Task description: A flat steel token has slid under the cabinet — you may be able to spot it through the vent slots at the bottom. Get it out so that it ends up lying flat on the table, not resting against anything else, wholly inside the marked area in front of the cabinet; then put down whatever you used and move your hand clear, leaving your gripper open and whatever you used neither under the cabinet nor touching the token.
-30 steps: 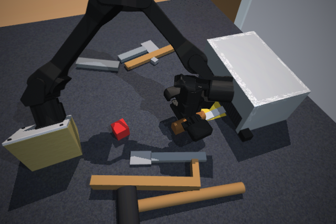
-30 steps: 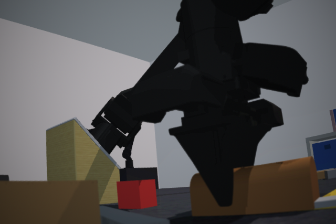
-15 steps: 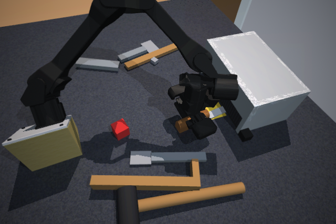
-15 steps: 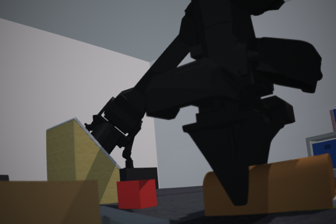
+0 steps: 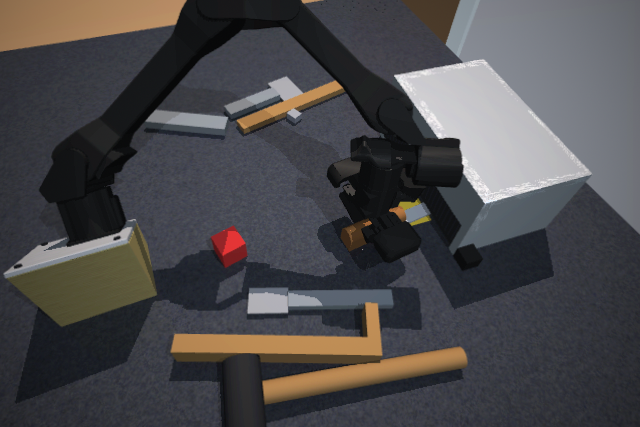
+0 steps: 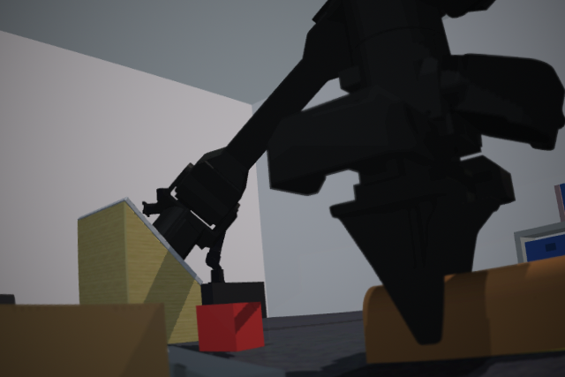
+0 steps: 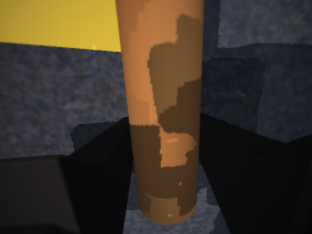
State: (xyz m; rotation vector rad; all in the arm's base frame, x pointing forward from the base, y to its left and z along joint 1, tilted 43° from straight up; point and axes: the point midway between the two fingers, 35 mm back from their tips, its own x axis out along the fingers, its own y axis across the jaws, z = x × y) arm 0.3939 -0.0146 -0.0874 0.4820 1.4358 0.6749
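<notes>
My gripper is shut on the round orange handle of a tool, low over the table in front of the cabinet. The tool's flat grey blade points from the handle towards the dark vent slots at the cabinet's bottom, over the yellow marked area. Whether the blade's far end is under the cabinet is hard to tell. The arm and tool hide much of the yellow area. The steel token is not visible in any view.
A red cube stands left of the gripper. Nearer the front lie a grey flat bar, an L-shaped wooden stick and a round wooden rod with a black head. Grey bars and an orange stick lie farther back.
</notes>
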